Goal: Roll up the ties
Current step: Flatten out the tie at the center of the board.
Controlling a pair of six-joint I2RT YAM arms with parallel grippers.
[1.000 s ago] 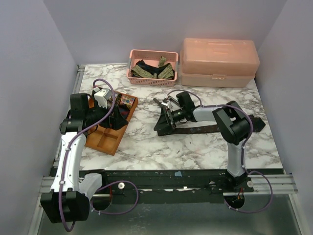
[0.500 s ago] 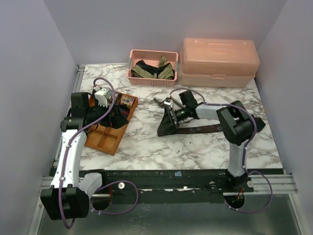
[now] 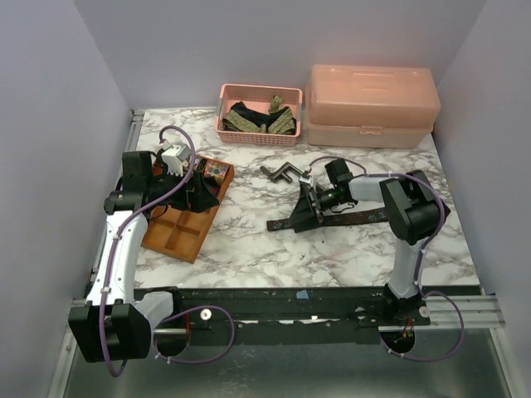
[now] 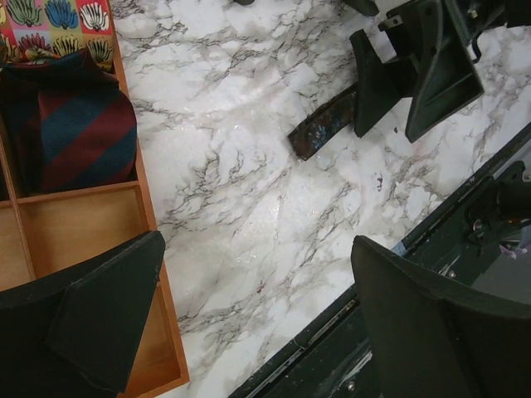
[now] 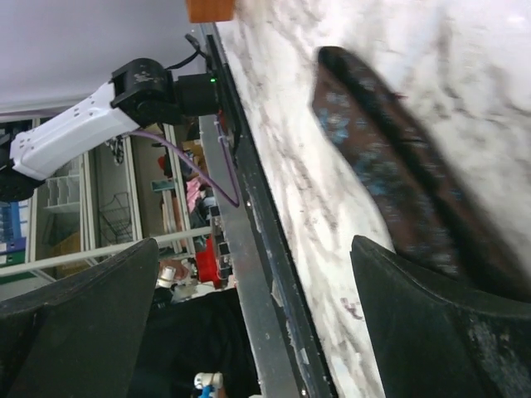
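Right gripper point(image 3: 312, 203) spread wide, empty, just above brown tie point(image 3: 353, 217) lying flat on the desk point(image 3: 249, 249), a little in from its left end. Best to drop onto that end, pinch it flat, then turn the wrist for a tight, even coil. Left gripper point(image 3: 196, 192) likewise wide and empty, over the tray point(image 3: 170, 239), near a rolled striped tie point(image 4: 83, 133). Mind the crank bar point(image 3: 280, 172) close behind. Bare marble toward the near edge, so roll there, well apart from basket point(image 3: 259, 138) and box point(image 3: 372, 108) at the back.
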